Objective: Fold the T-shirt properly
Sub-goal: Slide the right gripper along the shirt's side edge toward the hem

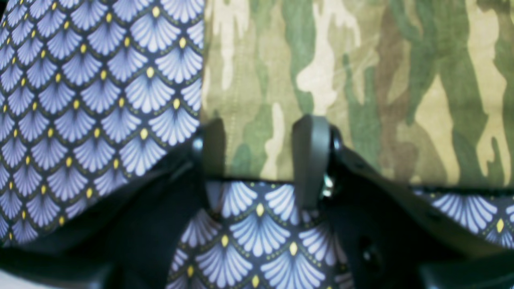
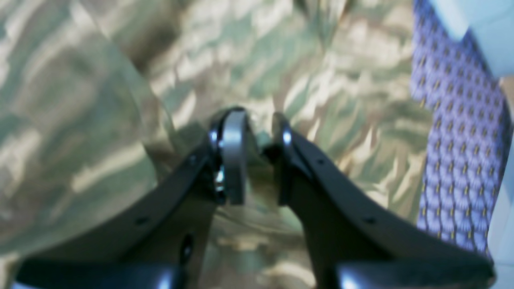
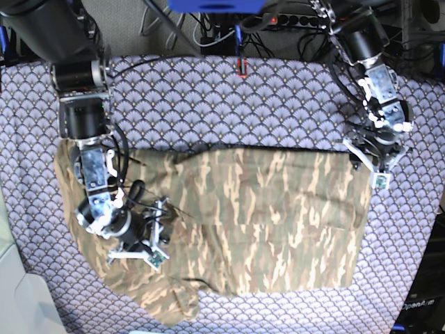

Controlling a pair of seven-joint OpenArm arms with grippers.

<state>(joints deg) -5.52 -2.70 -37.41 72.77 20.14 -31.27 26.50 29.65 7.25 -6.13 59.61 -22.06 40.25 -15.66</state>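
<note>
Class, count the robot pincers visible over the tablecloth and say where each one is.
2. The left pincer is at the T-shirt corner on the overhead view's right; the right pincer is over the shirt's left part.

A lab: power strip [image 3: 295, 17] and tangled cables [image 3: 208, 31] behind the tablecloth [image 3: 229, 104].

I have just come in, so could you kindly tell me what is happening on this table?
A two-armed robot is folding a camouflage T-shirt spread on a purple tablecloth. The right hand is low over the shirt's crumpled side, jaws slightly apart. The left hand is open at the shirt's far corner, holding nothing.
</note>
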